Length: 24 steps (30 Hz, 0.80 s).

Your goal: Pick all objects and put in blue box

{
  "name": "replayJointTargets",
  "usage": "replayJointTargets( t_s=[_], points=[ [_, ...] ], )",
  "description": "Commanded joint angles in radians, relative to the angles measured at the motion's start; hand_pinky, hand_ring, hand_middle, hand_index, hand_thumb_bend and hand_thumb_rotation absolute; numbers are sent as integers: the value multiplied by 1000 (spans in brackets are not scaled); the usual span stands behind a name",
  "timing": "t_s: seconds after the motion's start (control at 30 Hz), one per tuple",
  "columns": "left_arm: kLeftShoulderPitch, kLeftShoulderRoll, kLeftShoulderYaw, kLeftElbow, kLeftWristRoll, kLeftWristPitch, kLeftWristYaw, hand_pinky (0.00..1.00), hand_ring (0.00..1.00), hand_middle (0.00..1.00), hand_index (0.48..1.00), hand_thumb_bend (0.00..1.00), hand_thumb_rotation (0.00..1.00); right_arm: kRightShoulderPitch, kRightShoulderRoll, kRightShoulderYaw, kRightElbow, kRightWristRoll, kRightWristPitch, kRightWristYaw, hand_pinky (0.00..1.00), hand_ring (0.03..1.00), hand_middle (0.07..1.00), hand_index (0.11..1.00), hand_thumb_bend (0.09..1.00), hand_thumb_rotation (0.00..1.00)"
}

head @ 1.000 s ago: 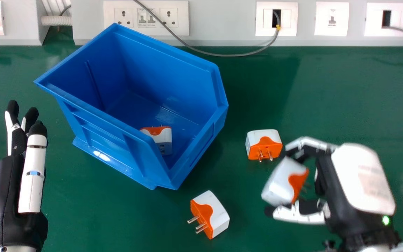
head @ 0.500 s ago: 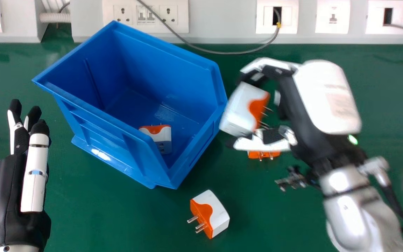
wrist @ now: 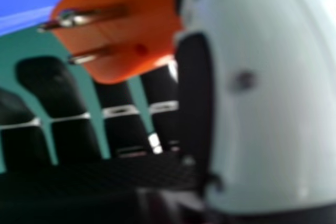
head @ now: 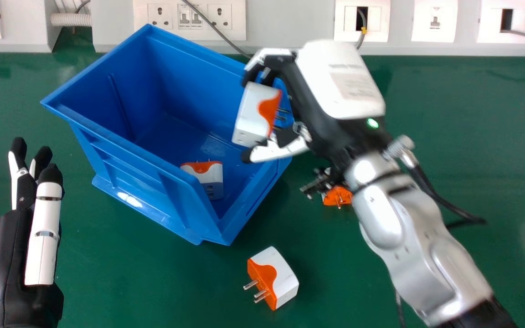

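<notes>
Over the right-hand end of the blue box (head: 178,182), the right robot hand (head: 342,82) has arrived with the held adapter (head: 251,116); a second ago both were out to the box's right, above the counter (head: 144,287). The fingers and thumb are closed on the adapter's body, a pinch that looks firm enough. The carry seems nearly done: a touch farther toward the box's middle, then a release, should drop it in. Let go right here, it might catch the rim.

Inside the box, near its front corner, the first adapter (head: 212,180) lies where it lay. The front adapter (head: 280,278), on the counter in front of the box and to its right, hasn't moved either. The side adapter (head: 335,196), just right of the box, is now partly hidden by the arm. So two would be left to fetch after this one. The left robot hand (head: 14,241) rests left of the box, fingers extended.

The head view gives the held adapter's white side and its place against the box; the right hand view gives its orange face and metal pins (wrist: 86,17) close up, with the dark fingers (wrist: 47,85) beyond.
</notes>
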Motion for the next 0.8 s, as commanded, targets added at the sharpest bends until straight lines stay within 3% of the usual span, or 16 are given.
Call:
replayJointTargets(
  t_s=[0.0, 0.13, 0.2, 0.37, 0.5, 0.7, 0.77],
  points=[
    [4, 4, 8, -26, 4, -16, 3, 1000, 1000, 1000, 1000, 246, 908, -97, 31, 12, 78, -5, -8, -34, 201, 282, 419, 535, 505, 0],
    [11, 3, 8, -34, 4, -13, 4, 1000, 1000, 1000, 1000, 242, 897, -181, 66, 34, 223, 9, -4, -43, 255, 363, 467, 502, 512, 0],
    [9, 4, 11, -24, -9, -20, -5, 1000, 1000, 1000, 1000, 252, 895, -216, 85, 50, 288, 4, 5, -51, 272, 382, 472, 499, 513, 0],
    [15, 0, 8, -32, 2, -21, -1, 1000, 1000, 1000, 1000, 248, 888, -301, 116, 98, 440, -5, -17, -80, 257, 377, 482, 513, 513, 0],
    [21, -5, 7, -38, -6, -22, -3, 1000, 1000, 1000, 1000, 260, 902, -360, 152, 124, 539, 4, 5, -63, 252, 395, 524, 515, 510, 0],
    [41, -19, -2, -69, 12, -13, 15, 1000, 1000, 1000, 1000, 252, 921, -401, 182, 161, 624, -1, 32, -57, 284, 437, 556, 515, 495, 0],
    [43, -24, -4, -72, 8, -13, 18, 1000, 1000, 1000, 1000, 234, 920, -403, 182, 176, 641, -9, 30, -73, 290, 444, 568, 520, 489, 0]
  ],
)
